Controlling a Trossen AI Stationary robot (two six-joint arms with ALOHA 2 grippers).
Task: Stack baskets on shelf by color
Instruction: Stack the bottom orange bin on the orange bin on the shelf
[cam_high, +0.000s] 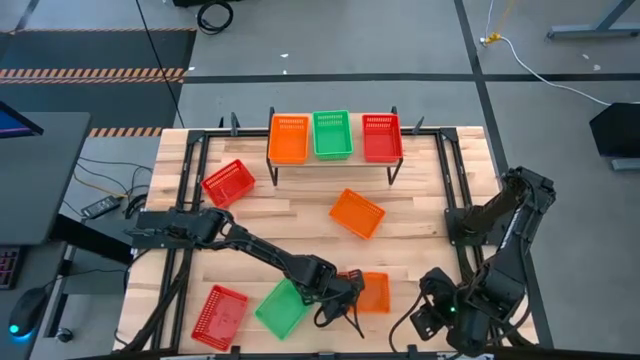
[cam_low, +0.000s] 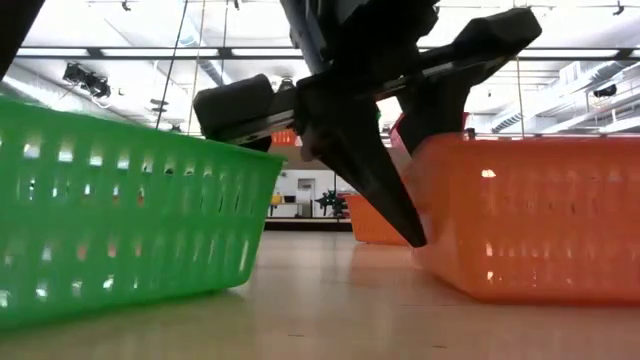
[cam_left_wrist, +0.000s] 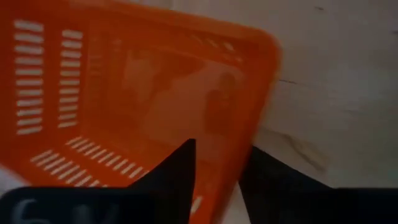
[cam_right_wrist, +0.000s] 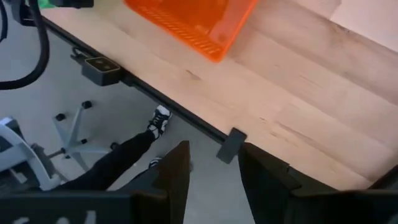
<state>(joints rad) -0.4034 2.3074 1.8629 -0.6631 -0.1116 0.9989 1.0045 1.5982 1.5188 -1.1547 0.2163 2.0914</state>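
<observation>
Orange basket (cam_left_wrist: 143, 93): light, stiff mesh, likely slippery; best taken by its rim. Left gripper (cam_left_wrist: 217, 177) straddles that wall, jaws apart. Right gripper (cam_right_wrist: 211, 171) waits, parted, empty.

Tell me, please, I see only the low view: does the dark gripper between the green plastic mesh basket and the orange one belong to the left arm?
Observer: Yes. The high view shows that it is the left gripper, at the near orange plastic mesh basket.
Operator: Does it hold that basket?
Observer: Not clearly. In the left wrist view its fingers stand open, one on each side of the basket's wall.
Operator: What is on the shelf?
Observer: The low wooden-topped shelf carries an orange basket, a green basket and a red basket, side by side.
</observation>
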